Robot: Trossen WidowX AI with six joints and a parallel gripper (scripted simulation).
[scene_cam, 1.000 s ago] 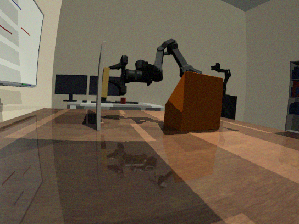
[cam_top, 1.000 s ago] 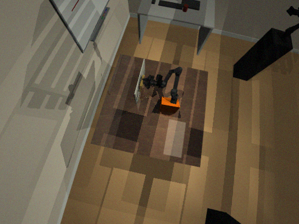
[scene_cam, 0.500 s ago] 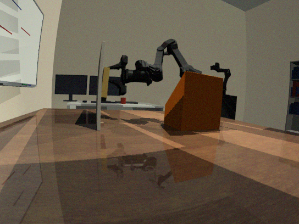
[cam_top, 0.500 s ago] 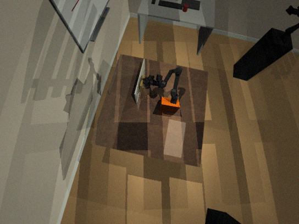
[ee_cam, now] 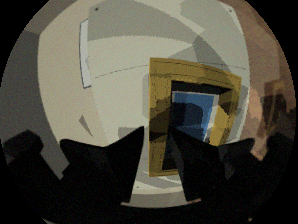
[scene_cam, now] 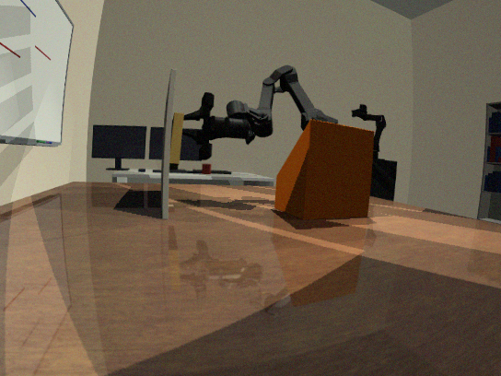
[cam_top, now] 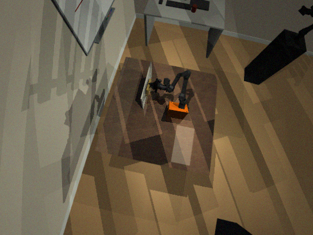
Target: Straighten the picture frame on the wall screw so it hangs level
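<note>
Leftmost in the exterior view, an upright pale panel (cam_top: 145,89) (scene_cam: 168,143) (ee_cam: 120,100) bears the yellow frame (cam_top: 148,87) (scene_cam: 177,140) (ee_cam: 160,67); next, the gripper's (cam_top: 151,84) (scene_cam: 185,124) (ee_cam: 157,128) partly closed fingers straddle one side bar, grip unclear; rightmost stands an orange block (cam_top: 178,112) (scene_cam: 338,170).

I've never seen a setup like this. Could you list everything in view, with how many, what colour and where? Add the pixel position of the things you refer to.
picture frame (scene_cam: 178,138) (ee_cam: 160,125): one, yellow-brown, on the upright panel
upright panel (scene_cam: 166,184) (ee_cam: 120,60): one, pale, standing on the table
table (cam_top: 138,124) (scene_cam: 138,276): one, brown, under everything
orange block (cam_top: 178,107) (scene_cam: 338,170): one, orange, under the arm's base
whiteboard (scene_cam: 37,92): one, white, on the wall
monitors (scene_cam: 120,142): two, dark, on the far desk
mug (cam_top: 194,8) (scene_cam: 206,169): one, red, same desk
shelf unit (scene_cam: 482,184): one, grey, far right
second arm (scene_cam: 381,124): one, black, on a black pedestal
robot arm (scene_cam: 267,99): one, dark grey, on the block
gripper (scene_cam: 185,123) (ee_cam: 156,129): one, black, at the frame
</note>
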